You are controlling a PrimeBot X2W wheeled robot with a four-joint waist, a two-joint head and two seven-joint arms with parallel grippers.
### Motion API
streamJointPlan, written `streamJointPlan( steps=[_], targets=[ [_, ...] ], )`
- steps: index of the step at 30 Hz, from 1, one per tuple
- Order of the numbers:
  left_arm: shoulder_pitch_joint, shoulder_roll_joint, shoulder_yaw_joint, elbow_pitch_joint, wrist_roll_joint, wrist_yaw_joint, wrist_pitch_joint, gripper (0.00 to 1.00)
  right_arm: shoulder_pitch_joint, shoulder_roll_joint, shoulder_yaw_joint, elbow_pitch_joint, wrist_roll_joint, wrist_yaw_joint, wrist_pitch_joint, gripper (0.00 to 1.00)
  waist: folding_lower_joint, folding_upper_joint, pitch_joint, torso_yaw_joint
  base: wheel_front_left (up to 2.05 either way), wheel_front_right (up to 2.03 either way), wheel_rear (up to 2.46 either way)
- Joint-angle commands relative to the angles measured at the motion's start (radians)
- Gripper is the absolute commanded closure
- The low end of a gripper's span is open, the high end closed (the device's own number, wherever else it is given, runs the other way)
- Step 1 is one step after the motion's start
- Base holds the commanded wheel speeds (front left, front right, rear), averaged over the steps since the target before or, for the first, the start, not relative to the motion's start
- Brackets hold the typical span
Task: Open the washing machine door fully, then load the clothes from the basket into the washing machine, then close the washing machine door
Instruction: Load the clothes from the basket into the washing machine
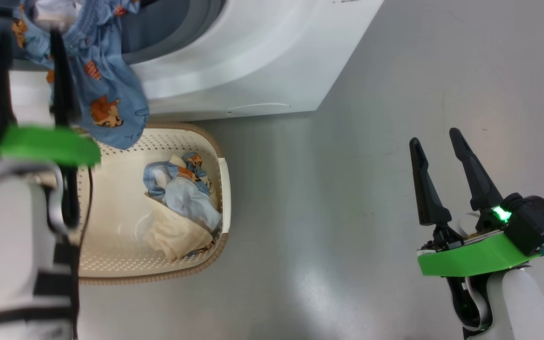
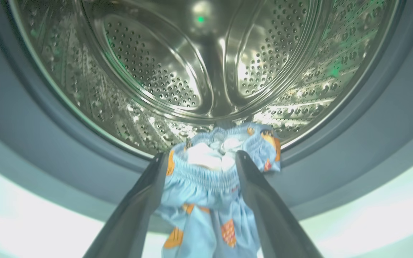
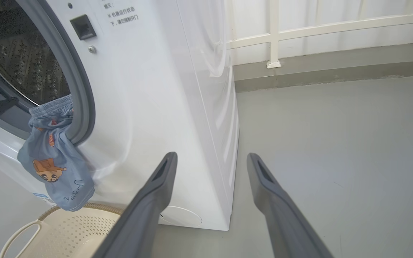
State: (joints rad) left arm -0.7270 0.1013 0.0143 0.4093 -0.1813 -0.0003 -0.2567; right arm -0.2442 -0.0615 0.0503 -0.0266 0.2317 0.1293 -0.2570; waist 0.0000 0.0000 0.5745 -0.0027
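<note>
Our left pincer [image 2: 201, 154] stands open at the machine's [image 3: 149, 89] mouth, straddling a blue garment [image 3: 56, 168] that is draped over the grey ring [image 3: 84, 104] and hangs half out above the basket [image 1: 111, 264]. More clothes [image 1: 182, 208] lie in the basket. Our right pincer [image 1: 435, 137] hangs open over the floor [image 1: 324, 212], well apart.
</note>
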Motion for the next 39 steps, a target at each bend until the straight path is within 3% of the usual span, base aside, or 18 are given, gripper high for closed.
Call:
streamJointPlan(
  steps=[1, 9, 16, 26, 39],
  targets=[
    [0.064, 0.024, 0.037, -0.059, 0.001, 0.003, -0.005, 0.00, 0.033, 0.005, 0.023, -0.027, -0.003, 0.001, -0.005, 0.00, 0.0000, 0.0000, -0.002, 0.001, 0.00, 0.00, 0.00],
    [0.294, -0.021, 0.098, -0.243, -0.027, 0.020, -0.005, 0.00, 0.041, 0.005, 0.019, -0.024, 0.004, 0.001, -0.005, 0.00, 0.0000, 0.0000, -0.007, 0.009, 0.00, 0.00, 0.00],
    [0.419, -0.038, 0.090, -0.330, -0.012, 0.027, -0.005, 0.00, 0.045, 0.005, 0.023, -0.023, 0.003, 0.001, -0.005, 0.00, 0.0000, 0.0000, -0.009, 0.013, 0.00, 0.00, 0.00],
    [0.543, -0.048, 0.066, -0.391, -0.025, 0.052, -0.005, 0.00, 0.044, 0.001, 0.024, -0.025, 0.002, 0.001, -0.005, 0.00, 0.0000, 0.0000, -0.003, 0.018, 0.00, 0.00, 0.00],
    [0.582, -0.051, 0.048, -0.421, -0.050, 0.076, -0.005, 0.00, 0.048, -0.003, 0.021, -0.021, 0.001, 0.001, -0.005, 0.00, 0.0000, 0.0000, -0.009, 0.028, 0.00, 0.00, 0.00]
  ],
)
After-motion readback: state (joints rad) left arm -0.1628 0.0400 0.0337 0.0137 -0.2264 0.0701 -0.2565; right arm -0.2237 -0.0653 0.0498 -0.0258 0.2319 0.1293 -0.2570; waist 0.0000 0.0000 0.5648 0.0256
